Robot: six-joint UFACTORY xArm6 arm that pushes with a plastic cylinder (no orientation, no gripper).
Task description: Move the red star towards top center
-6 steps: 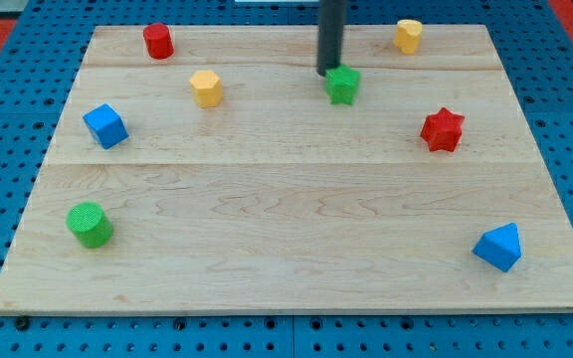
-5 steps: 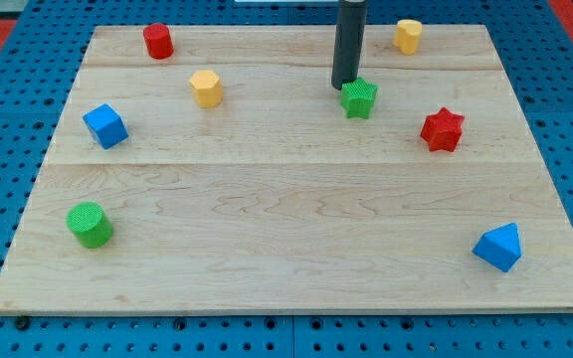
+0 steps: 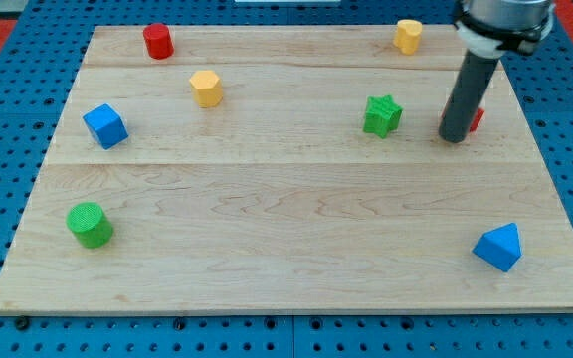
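Observation:
The red star is at the board's right, almost wholly hidden behind my rod; only a red sliver shows at the rod's right edge. My tip rests on the board just at the star's lower left, seemingly touching it. A green star lies to the left of my tip, apart from it.
A red cylinder and a yellow block sit near the top edge. A yellow hexagonal block and a blue cube are at the left. A green cylinder is at lower left, a blue block at lower right.
My rod moved from the top centre to the right and down, pushing the green star right and down, then went on to the red star, which it now covers.

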